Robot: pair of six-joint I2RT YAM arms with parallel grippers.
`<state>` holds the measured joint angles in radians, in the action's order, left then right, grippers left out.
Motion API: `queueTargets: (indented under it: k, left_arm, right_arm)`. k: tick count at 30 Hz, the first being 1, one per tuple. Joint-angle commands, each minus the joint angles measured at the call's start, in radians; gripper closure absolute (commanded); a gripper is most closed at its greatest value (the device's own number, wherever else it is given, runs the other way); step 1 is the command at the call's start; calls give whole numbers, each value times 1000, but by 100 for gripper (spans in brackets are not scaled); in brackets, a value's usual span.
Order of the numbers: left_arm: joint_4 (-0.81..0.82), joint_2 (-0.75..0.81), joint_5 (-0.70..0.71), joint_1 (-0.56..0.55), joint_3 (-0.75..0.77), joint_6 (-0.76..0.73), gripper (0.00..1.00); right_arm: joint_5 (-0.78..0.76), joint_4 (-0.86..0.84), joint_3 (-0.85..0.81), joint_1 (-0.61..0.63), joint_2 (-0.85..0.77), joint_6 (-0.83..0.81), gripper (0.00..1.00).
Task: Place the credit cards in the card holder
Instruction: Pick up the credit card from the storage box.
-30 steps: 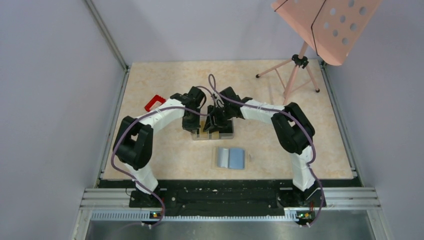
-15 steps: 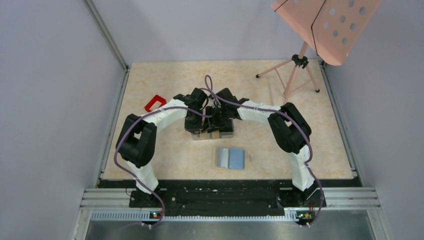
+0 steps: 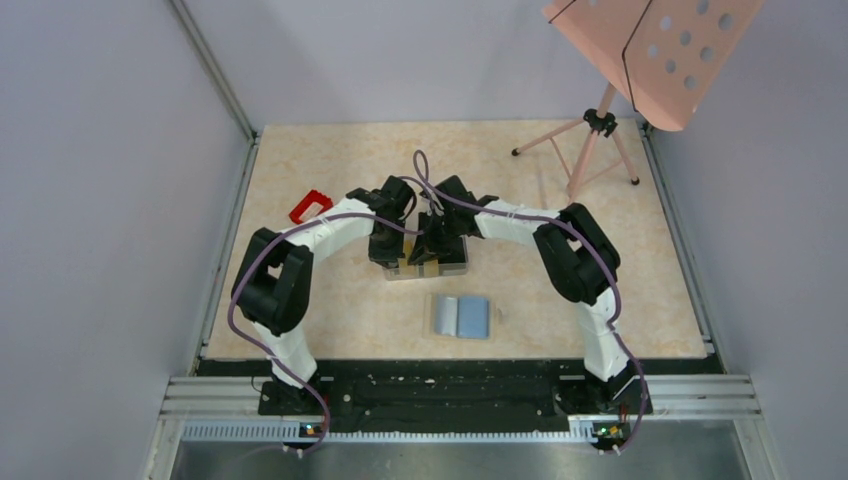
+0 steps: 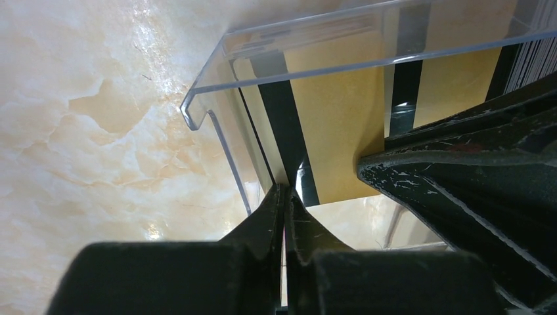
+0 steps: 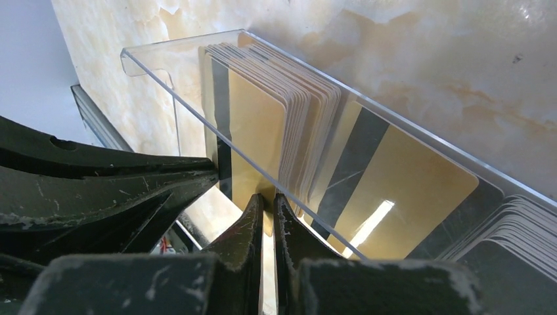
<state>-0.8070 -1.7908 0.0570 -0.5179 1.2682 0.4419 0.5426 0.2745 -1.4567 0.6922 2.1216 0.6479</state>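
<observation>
Your right gripper (image 5: 266, 200) pinches a gold credit card (image 5: 253, 131) inside the clear box (image 5: 154, 62) — left gripper (image 4: 286, 193) nearly closed at the box wall; its hold is unclear.

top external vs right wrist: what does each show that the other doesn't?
Only top external: the card holder lying open near the clear box, the red frame, the pink stand, both whole arms. Only right wrist: the credit cards stacked on edge inside the clear box, right gripper fingers nearly together at its wall. Both: the box, with the left gripper beside the right.
</observation>
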Motion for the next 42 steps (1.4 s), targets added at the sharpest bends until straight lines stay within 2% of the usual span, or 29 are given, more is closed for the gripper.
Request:
queueTargets:
  k: [1, 3, 6, 15, 20, 32, 42]
  left_arm:
    - [11, 23, -17, -10, -10, 0, 93]
    - [7, 39, -21, -10, -7, -3, 80]
    - [-2, 60, -15, -10, 5, -11, 73]
    - [-16, 127, 0, -10, 31, 2, 68]
    - [72, 209, -121, 9, -13, 44, 63]
    - [438, 417, -436, 127, -297, 223, 56]
    - [859, 464, -690, 197, -501, 438, 53]
  right_arm:
    - [-70, 91, -22, 17, -20, -64, 100]
    - [-75, 119, -28, 17, -41, -82, 100]
    - [-87, 146, -31, 17, -73, -103, 100]
    - [-77, 181, -33, 12, -153, -138, 100]
    - [-18, 175, -27, -11, -178, -133, 100]
    - [142, 72, 102, -107, -314, -53, 100]
    - [285, -2, 195, -141, -423, 42, 100]
